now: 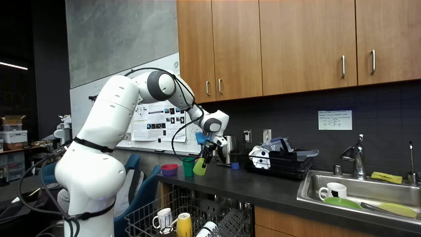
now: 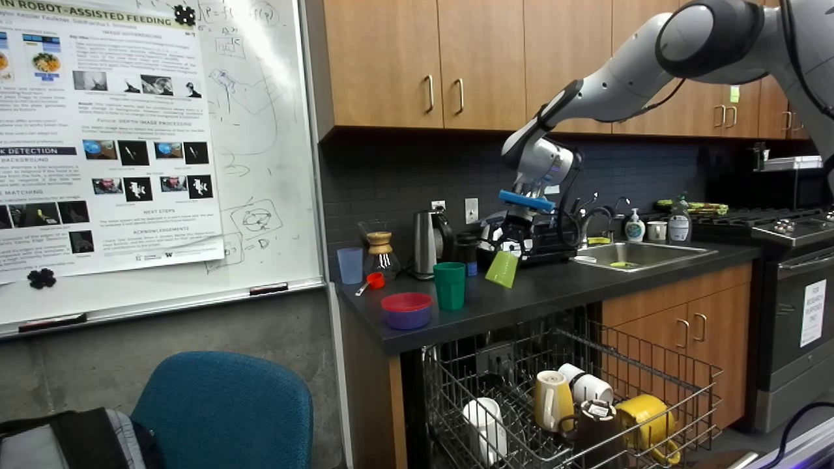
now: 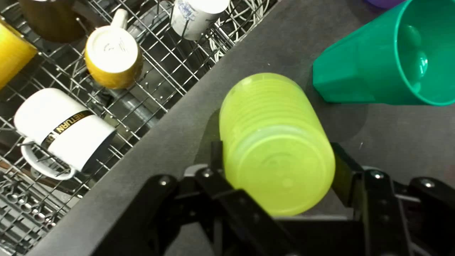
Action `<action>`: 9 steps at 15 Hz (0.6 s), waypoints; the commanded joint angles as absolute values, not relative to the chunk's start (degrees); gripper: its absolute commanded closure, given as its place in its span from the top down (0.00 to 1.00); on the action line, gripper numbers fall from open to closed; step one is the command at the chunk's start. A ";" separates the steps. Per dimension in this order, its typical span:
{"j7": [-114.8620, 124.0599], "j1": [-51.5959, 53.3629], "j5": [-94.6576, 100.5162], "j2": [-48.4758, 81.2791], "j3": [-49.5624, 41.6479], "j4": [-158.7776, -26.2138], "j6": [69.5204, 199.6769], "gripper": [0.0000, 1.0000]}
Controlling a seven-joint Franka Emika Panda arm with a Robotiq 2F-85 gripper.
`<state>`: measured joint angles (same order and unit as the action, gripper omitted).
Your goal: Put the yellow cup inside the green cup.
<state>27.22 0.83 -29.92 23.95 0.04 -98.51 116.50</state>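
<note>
Closest to you in the wrist view, your black two-fingered gripper has its fingertips spread just the width of the small, handleless, pale yellow-green plastic cup, pinching it from opposite sides. In both exterior views those tips are small and dark: in the first you can make one out against the cup, but in the second they are too small and dark to make out. The cup is tilted, mouth downward, with its base end toward the wrist camera, so its rim and inside are hidden from you there. You can't tell whether its lower edge touches the dark grey counter.

Near it, with a strip of counter between, the larger, handleless green plastic cup stands upright. The wrist view cuts off its right side and shows you only part of its interior. Past it, a round red bowl sits in a round purple bowl; in the wrist view you get just a sliver of purple at the top edge.

Below the counter, the grey wire dishwasher rack runs out of both exterior views. Farther back, your gripper partly covers the silver metal kettle in an exterior view. Behind everything, the handwriting on the whiteboard is too faint for you to read.
</note>
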 commanded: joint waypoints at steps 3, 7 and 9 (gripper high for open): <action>27.40 -0.07 -33.18 26.43 0.50 -95.61 116.89 0.97; 27.91 -0.26 -32.86 26.80 0.23 -96.08 117.23 1.00; 27.98 -0.22 -32.76 26.61 0.22 -96.71 117.34 1.00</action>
